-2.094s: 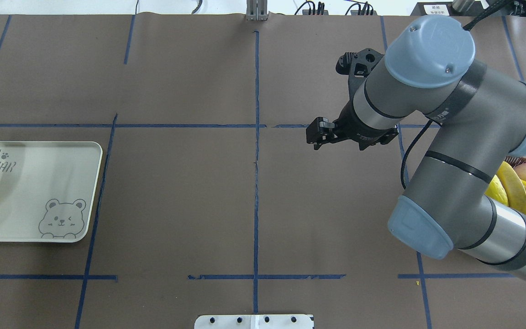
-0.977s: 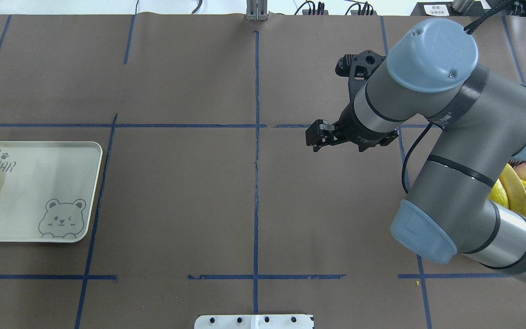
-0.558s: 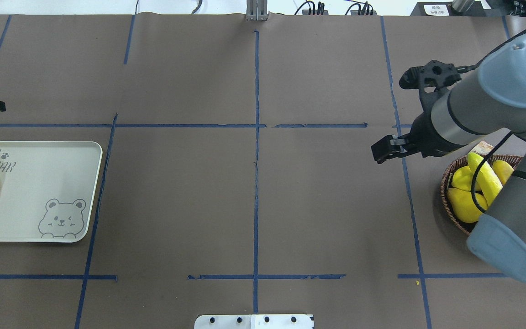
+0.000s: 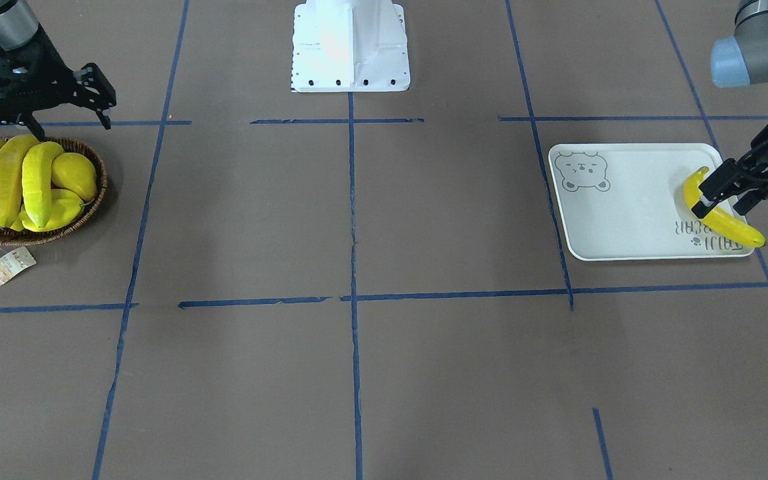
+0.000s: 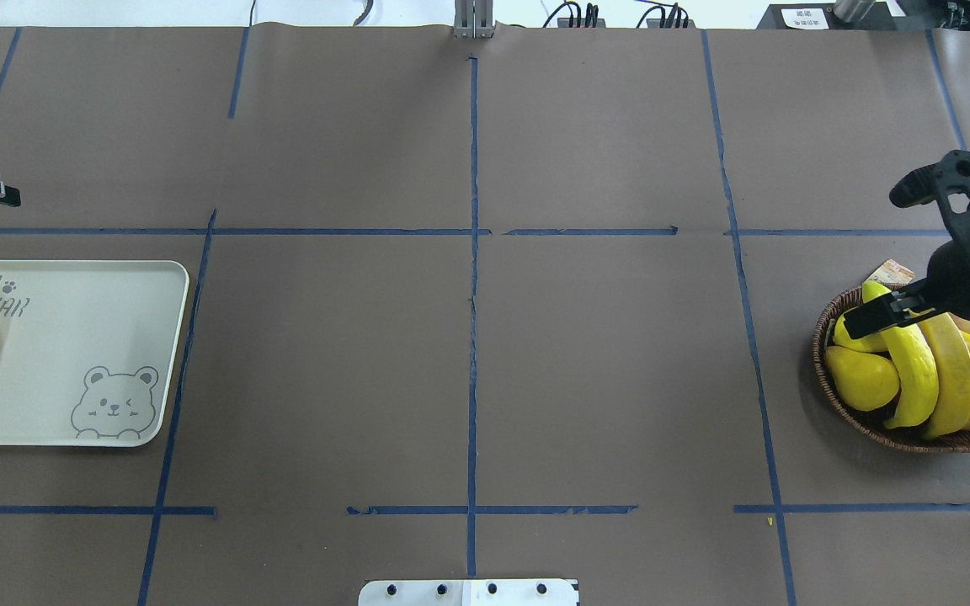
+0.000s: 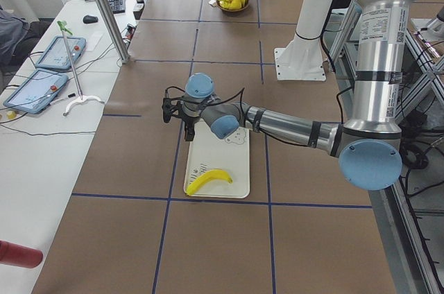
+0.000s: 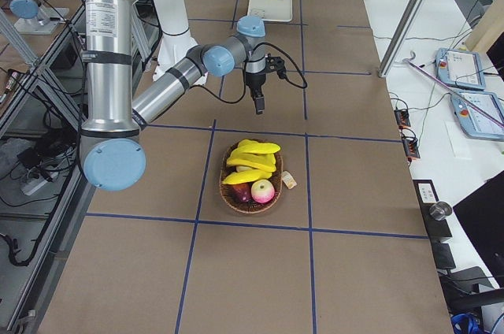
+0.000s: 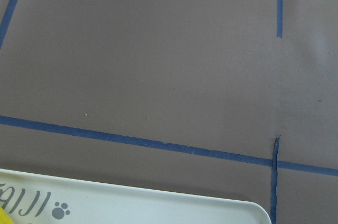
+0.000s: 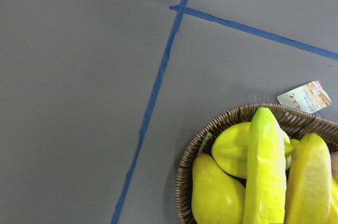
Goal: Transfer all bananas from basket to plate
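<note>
Brown table (image 5: 468, 379): three bananas (image 5: 914, 370) in basket (image 5: 820, 345), one banana (image 4: 731, 223) on plate (image 5: 72, 328), both jaws spread.

There are four bananas (image 5: 916, 370): three lie in the one basket (image 9: 186, 171), and one sits on the one plate (image 5: 72, 328). The basket also holds one plump yellow pear (image 5: 860, 379), one short ridged yellow-green fruit (image 9: 232, 150), one pink-and-yellow round fruit (image 7: 262, 190) and one dark red fruit (image 7: 244, 191). One paper tag (image 4: 11, 265) lies on the table (image 5: 468, 379). Two end effectors show: the left end effector (image 4: 725, 197) and the right end effector (image 4: 71, 125).
</note>
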`<action>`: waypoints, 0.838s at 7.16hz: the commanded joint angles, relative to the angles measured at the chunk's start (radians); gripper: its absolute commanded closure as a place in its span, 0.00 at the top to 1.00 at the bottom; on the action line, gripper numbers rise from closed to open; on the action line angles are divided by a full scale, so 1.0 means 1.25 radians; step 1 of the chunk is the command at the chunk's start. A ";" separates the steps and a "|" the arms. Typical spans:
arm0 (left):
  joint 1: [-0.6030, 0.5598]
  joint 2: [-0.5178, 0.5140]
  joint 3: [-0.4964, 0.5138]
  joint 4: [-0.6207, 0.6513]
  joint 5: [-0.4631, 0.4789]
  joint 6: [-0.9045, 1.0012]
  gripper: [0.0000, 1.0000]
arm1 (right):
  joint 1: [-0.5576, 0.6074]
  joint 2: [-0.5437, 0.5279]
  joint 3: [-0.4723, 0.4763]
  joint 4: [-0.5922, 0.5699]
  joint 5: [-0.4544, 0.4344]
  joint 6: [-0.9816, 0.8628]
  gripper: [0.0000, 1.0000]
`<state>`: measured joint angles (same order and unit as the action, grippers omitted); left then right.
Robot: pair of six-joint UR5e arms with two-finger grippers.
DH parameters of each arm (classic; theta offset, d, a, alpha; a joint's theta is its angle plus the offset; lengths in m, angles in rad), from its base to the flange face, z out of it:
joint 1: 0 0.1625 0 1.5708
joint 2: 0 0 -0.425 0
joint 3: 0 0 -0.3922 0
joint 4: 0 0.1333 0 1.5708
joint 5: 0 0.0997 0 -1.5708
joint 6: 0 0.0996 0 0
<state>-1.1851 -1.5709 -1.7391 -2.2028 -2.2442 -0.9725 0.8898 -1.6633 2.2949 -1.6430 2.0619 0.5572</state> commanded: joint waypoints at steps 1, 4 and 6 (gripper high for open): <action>0.007 0.000 0.000 0.000 0.000 0.000 1.00 | 0.026 -0.126 -0.016 0.117 0.011 -0.047 1.00; 0.007 0.006 -0.009 0.000 0.000 0.000 1.00 | 0.074 -0.244 -0.159 0.440 0.084 -0.047 1.00; 0.008 0.009 -0.018 0.001 -0.001 -0.001 1.00 | 0.129 -0.259 -0.307 0.640 0.168 -0.047 0.99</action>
<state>-1.1756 -1.5618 -1.7558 -2.2018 -2.2452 -0.9737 1.0148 -1.9695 2.0228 -0.9973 2.2156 0.4989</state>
